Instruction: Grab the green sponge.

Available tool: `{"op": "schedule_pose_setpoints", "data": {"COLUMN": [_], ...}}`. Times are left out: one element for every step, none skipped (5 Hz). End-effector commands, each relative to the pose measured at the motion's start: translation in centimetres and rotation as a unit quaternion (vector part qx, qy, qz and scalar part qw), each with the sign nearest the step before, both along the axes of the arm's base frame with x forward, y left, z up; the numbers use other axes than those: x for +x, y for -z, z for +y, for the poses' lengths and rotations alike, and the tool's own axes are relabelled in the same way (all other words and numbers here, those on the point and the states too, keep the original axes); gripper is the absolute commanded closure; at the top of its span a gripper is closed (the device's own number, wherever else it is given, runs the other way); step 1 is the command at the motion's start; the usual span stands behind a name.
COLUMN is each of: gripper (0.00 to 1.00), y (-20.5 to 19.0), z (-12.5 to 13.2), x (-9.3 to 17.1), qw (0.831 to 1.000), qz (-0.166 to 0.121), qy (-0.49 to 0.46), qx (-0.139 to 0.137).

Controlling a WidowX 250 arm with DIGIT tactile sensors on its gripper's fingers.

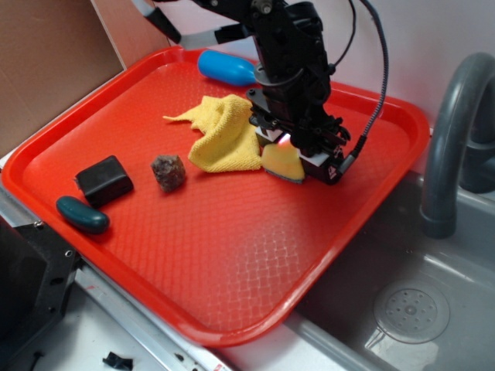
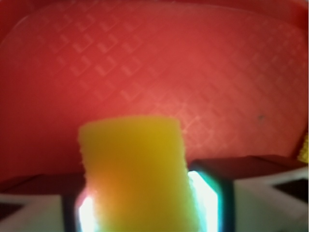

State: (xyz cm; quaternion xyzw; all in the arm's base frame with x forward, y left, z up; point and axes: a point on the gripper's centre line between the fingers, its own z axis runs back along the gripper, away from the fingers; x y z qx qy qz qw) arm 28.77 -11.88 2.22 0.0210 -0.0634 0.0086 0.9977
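The green sponge [image 1: 283, 163] is yellow foam with a thin dark scouring edge along its bottom. It sits between the fingers of my gripper [image 1: 292, 158], right of the middle of the red tray [image 1: 232, 255]. In the wrist view the sponge [image 2: 135, 174] fills the gap between both pads, and its sides press against them. The gripper is shut on it, low over the tray floor. I cannot tell whether the sponge touches the tray.
A yellow knitted cloth [image 1: 223, 133] lies just left of the gripper. A blue bottle [image 1: 226, 68] lies at the tray's back. A brown lump [image 1: 168, 172], a black block [image 1: 104, 180] and a dark teal oval bar [image 1: 82, 214] lie at the left. A sink [image 1: 418, 309] and grey faucet [image 1: 452, 131] are at the right.
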Motion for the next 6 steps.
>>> {"op": "schedule_pose_setpoints", "data": {"gripper": [1.0, 1.0, 1.0, 1.0, 1.0, 1.0], "y": [-10.2, -15.1, -19.2, -20.7, -20.9, -20.2], "z": [1.3, 2.5, 4.2, 5.6, 5.9, 6.0], "x": [-1.9, -5.1, -9.2, -12.1, -13.6, -13.3], "qw": [0.996, 0.994, 0.989, 0.988, 0.986, 0.986], "qz": [0.021, -0.018, -0.059, -0.073, -0.084, -0.075], "qy": [-0.046, -0.039, -0.061, -0.074, -0.084, -0.111], "qx": [-0.068, -0.099, -0.121, -0.117, -0.116, -0.104]}}
